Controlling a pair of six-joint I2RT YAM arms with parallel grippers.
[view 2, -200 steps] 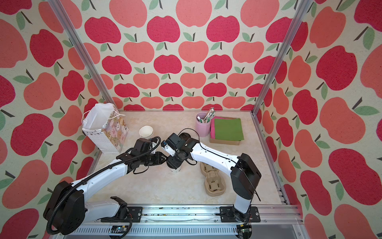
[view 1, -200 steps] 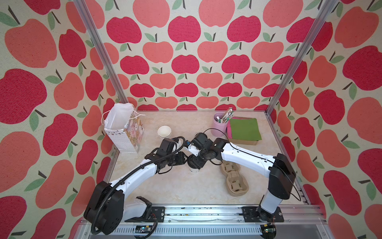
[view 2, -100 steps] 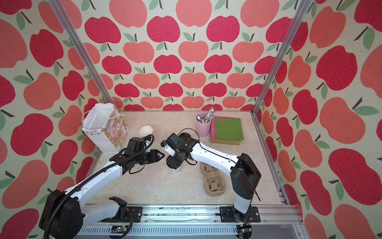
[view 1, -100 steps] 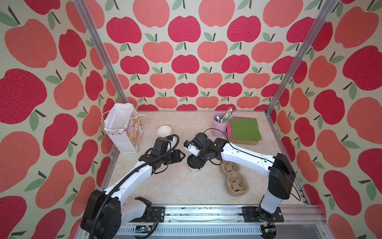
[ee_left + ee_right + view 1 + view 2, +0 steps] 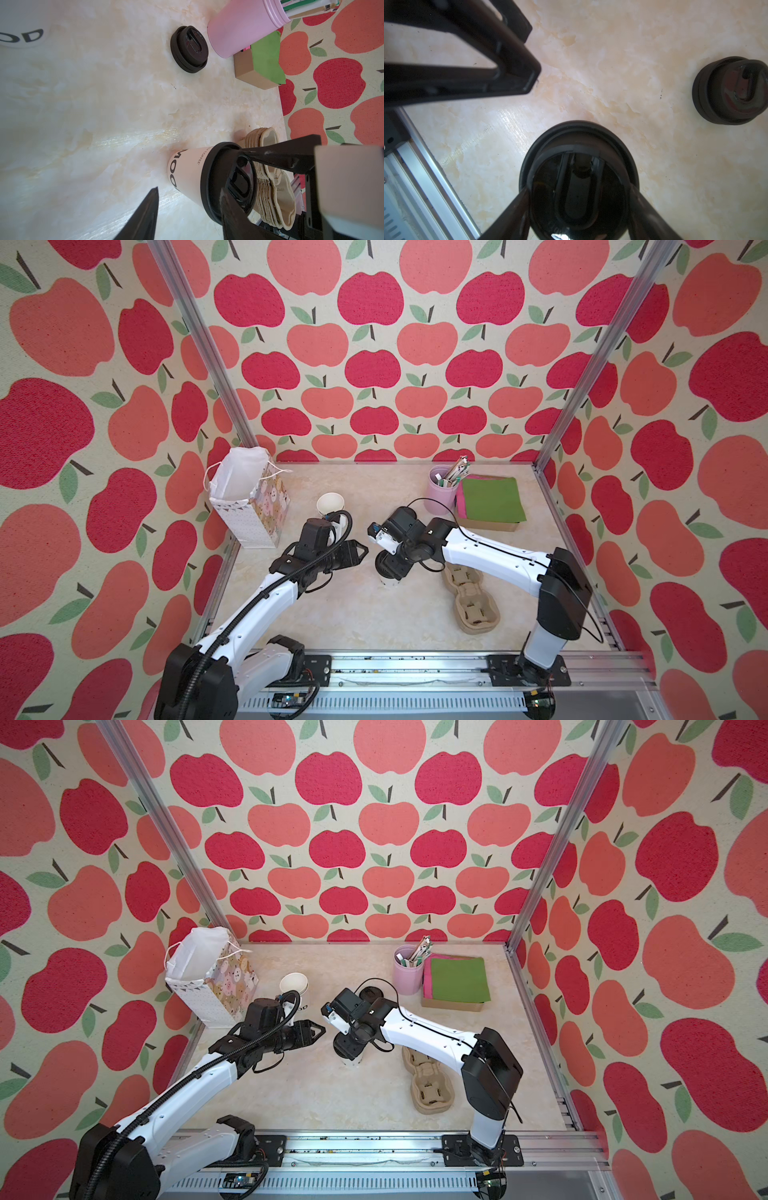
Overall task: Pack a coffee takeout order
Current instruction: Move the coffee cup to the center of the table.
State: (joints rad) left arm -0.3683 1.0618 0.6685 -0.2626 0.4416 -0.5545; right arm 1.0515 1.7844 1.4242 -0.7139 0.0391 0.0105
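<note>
Trouble was judged likeliest at the white cup (image 5: 388,581), which in both top views was stood upright near the middle of the table (image 5: 353,614), just beside the pulp carrier (image 5: 471,608) and not yet in it. The right gripper (image 5: 390,568) was set over the cup's top, while the left gripper (image 5: 358,552) was held just apart from the cup, partly spread and empty. Were the cup lifted by its top alone, the cap could be pulled off and the cup dropped or tipped. In the left wrist view, the black lid (image 5: 207,176) was seen seated on the cup with the right jaws astride its crown; the carrier looked like a nested stack, so several could be dragged together or a well missed. A spare lid (image 5: 189,48) lay well apart, by the pink holder (image 5: 239,29). In the right wrist view, the fingers (image 5: 508,212) were pressed against both sides of the lid's raised crown, closed on it: a narrow, slick hold from which a slip could be expected.
</note>
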